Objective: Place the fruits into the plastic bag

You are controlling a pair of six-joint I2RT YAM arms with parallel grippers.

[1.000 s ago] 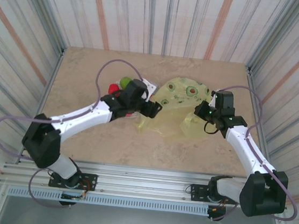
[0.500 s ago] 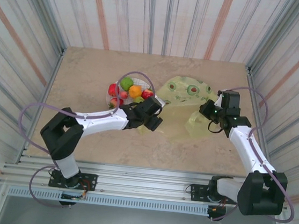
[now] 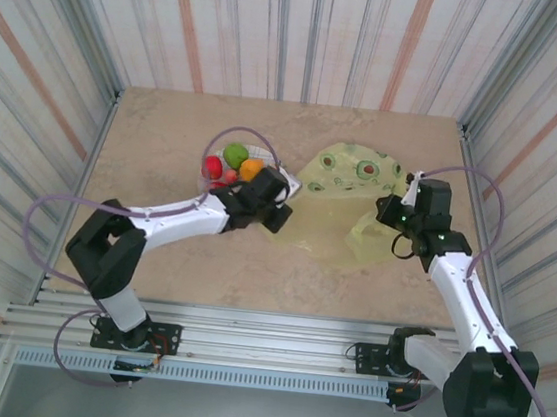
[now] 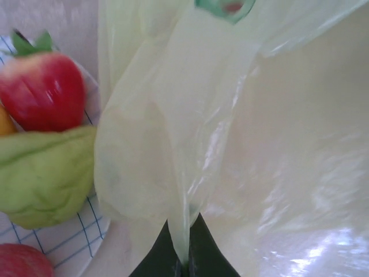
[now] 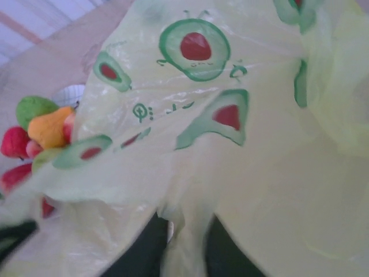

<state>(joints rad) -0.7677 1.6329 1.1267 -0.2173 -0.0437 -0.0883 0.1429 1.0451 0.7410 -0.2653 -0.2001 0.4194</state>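
Striped sheet walls [image 3: 309, 31] enclose a beige table [image 3: 154, 245]; the plastic bag [image 3: 345, 201] lies spread on it between the two arms, to the right of the fruits [image 3: 231, 163]; these sit heaped on a plaid-lined plate [image 4: 63, 245], apparently none yet bagged; left gripper [image 4: 183, 257], jaws together, pinches a fold of the bag's left edge just beside the plate, probably to lift one lip of the mouth; right gripper [image 5: 184, 251] meets the opposite edge, film bunched between fingers standing a little apart, so whether it clamps cannot be told; held from both sides, the mouth could be drawn open toward the fruit.
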